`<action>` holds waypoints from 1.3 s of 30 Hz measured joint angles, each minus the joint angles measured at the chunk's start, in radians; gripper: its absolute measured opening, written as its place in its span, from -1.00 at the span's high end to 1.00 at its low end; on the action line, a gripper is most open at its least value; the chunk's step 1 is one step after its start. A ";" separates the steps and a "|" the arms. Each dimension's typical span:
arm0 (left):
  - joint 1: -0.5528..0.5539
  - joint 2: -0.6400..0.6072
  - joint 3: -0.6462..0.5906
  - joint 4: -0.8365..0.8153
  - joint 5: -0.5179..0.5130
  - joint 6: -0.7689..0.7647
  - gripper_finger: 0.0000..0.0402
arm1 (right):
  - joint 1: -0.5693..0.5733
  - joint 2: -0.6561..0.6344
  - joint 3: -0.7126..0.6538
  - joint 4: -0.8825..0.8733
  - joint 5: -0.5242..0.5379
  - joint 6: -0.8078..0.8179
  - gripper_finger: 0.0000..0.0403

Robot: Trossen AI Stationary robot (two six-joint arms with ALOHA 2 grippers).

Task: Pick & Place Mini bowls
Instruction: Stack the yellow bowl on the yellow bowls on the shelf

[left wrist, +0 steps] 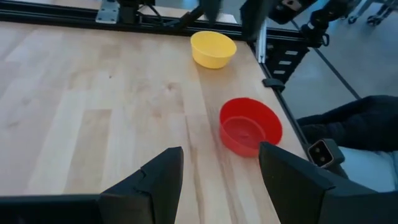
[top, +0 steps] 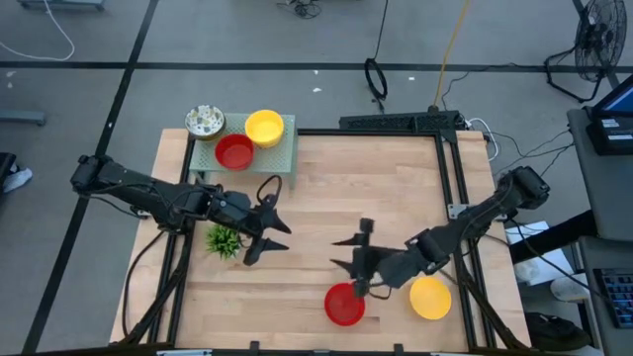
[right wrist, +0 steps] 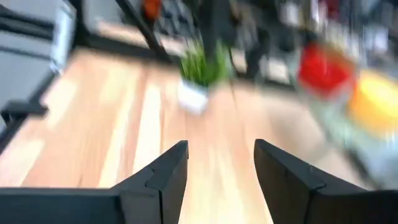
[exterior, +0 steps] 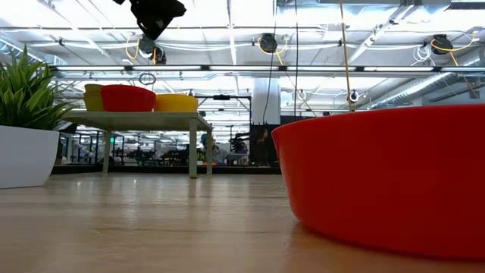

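Note:
Two mini bowls sit on the wooden table near its front edge: a red one and a yellow one. At the back left, a red bowl, a yellow bowl and a white speckled bowl rest on the pale green rack. My left gripper hangs open over the table's middle left, pointing toward the two front bowls. My right gripper hangs open high above and behind the front red bowl, holding nothing.
A small green plant in a white pot stands just on the near side of my left arm. A black frame rail runs along the table's right and far edges. Bare wood lies between the two grippers.

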 joint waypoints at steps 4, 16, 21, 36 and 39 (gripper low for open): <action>0.000 0.000 0.000 -0.011 -0.038 -0.006 -0.06 | -0.001 0.001 0.076 -0.408 -0.077 0.490 0.15; 0.000 0.000 0.000 -0.029 -0.082 -0.021 -0.06 | 0.060 0.002 0.023 -0.639 -0.796 1.434 0.15; 0.000 0.000 0.000 -0.036 -0.082 -0.023 -0.06 | 0.104 0.002 -0.017 -0.667 -0.852 1.644 0.15; -0.001 0.000 0.000 -0.099 -0.082 -0.042 -0.06 | 0.180 0.002 -0.237 -0.655 -0.877 1.953 0.15; -0.005 0.000 0.000 -0.099 -0.082 -0.042 -0.06 | 0.177 0.002 -0.276 -0.631 -0.874 1.945 0.15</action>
